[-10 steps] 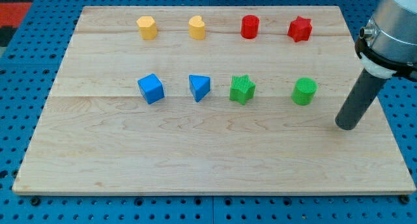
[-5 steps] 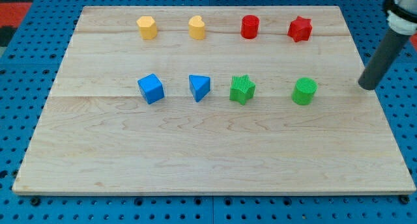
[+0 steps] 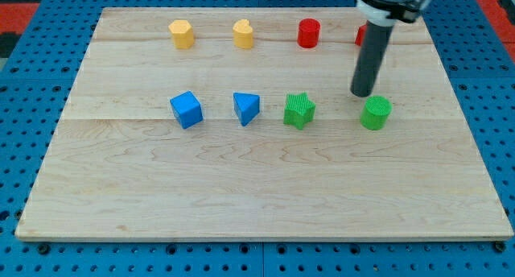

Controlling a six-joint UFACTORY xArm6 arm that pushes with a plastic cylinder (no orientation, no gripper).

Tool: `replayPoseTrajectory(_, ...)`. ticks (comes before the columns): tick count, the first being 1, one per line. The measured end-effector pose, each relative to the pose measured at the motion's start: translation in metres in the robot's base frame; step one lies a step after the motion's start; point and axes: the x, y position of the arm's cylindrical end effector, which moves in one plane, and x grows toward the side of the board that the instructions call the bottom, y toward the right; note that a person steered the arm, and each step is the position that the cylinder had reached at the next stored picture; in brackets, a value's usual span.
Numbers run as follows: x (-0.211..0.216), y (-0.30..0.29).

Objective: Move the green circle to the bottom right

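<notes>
On the wooden board (image 3: 257, 188), my tip (image 3: 362, 93) rested just above the green circle (image 3: 376, 113), slightly toward the view's left of it, near its upper edge; whether they touched could not be told. The rod (image 3: 372, 58) rose straight from the tip toward the view's top and covered most of the red star (image 3: 360, 35), of which only a sliver showed at the rod's left side. The arm carried no gripper, only this plain rod, so nothing was held or clamped.

The green circle sat in the middle row at the view's right, well above the board's bottom right corner. Left of it in the same row came the green star (image 3: 299, 110), then the blue triangle (image 3: 246, 108), then the blue cube (image 3: 187, 109), each set apart from its neighbour.

Along the view's top ran a second row: a yellow block (image 3: 182, 34) of many-sided shape at the left, a yellow heart (image 3: 243, 34) beside it, a red cylinder (image 3: 308, 33) further right, and the mostly hidden red star last. Around the board lay a blue pegboard (image 3: 499, 148).
</notes>
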Motion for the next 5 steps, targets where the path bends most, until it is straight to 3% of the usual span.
replayPoseTrajectory(3,0.102,0.011)
replayPoseTrajectory(5,0.079,-0.004)
